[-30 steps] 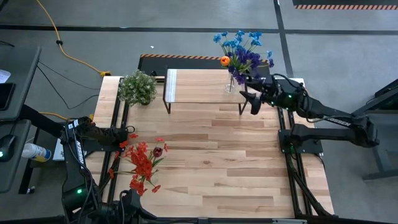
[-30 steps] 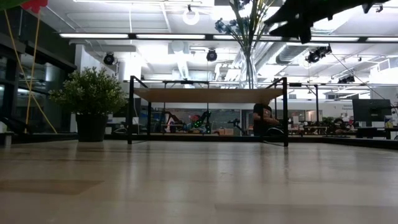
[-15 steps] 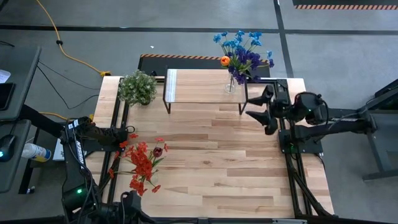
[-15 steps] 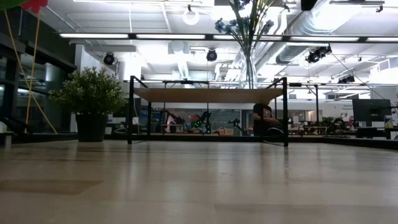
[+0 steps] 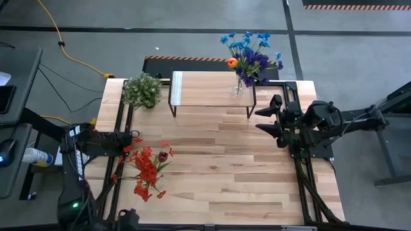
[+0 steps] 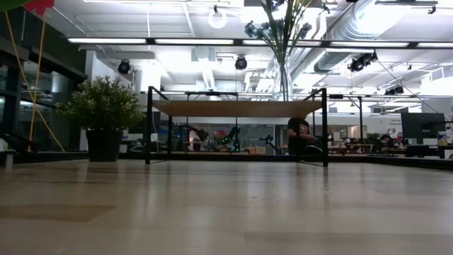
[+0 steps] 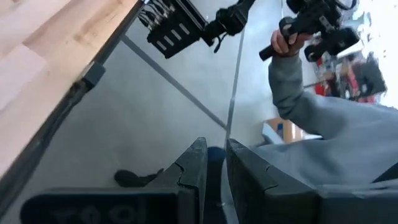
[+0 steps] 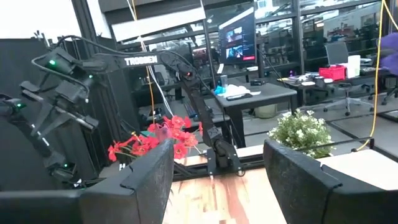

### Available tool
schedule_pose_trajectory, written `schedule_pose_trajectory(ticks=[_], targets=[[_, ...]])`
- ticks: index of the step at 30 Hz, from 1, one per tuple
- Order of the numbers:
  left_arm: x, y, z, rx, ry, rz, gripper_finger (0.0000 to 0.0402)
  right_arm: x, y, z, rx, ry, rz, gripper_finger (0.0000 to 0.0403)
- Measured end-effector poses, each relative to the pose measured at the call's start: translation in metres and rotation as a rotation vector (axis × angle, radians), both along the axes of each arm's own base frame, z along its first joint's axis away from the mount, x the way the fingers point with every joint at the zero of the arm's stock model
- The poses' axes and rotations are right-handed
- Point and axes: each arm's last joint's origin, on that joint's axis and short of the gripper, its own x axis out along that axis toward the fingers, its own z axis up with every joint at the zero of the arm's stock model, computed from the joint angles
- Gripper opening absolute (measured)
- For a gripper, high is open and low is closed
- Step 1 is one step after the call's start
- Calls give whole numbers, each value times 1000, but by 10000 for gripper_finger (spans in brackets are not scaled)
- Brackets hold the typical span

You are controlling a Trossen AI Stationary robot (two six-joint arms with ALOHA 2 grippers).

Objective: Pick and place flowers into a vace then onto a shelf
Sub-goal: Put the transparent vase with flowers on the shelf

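Potted plant (image 5: 142, 90) left of shelf (image 5: 209, 88); vase (image 5: 239, 86) on shelf.

We are two matte black jointed arms built of rounded housings and slim straight links. Our right hand (image 5: 269, 120) carries two broad, dark, wedge-shaped fingers (image 8: 142, 180) with flat angular faces. Our left hand (image 7: 212, 180) has two narrow black fingers with stepped inner edges. White block lettering runs along the upper link of our left arm (image 8: 144, 61), small green lights glow on its joint housings, and thin black cables trail beside its links.
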Motion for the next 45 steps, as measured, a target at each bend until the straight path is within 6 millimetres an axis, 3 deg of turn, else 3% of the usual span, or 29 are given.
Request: schedule_pose_trajectory(ticks=[10, 17, 25, 33, 45], targets=[[-38, -34, -24, -66, -41, 141, 94, -1, 6, 2, 10, -18, 32, 236], [-46, -48, -49, -62, 36, 151, 94, -2, 10, 3, 14, -32, 50, 236], [-60, -40, -75, -52, 413, 168, 94, -3, 14, 3, 17, -32, 77, 236], [-67, -27, -85, 56, 640, 203, 94, -4, 19, 3, 18, -33, 108, 236], [-65, -13, -92, 190, 658, 268, 94, -4, 19, 3, 18, -32, 108, 236]])
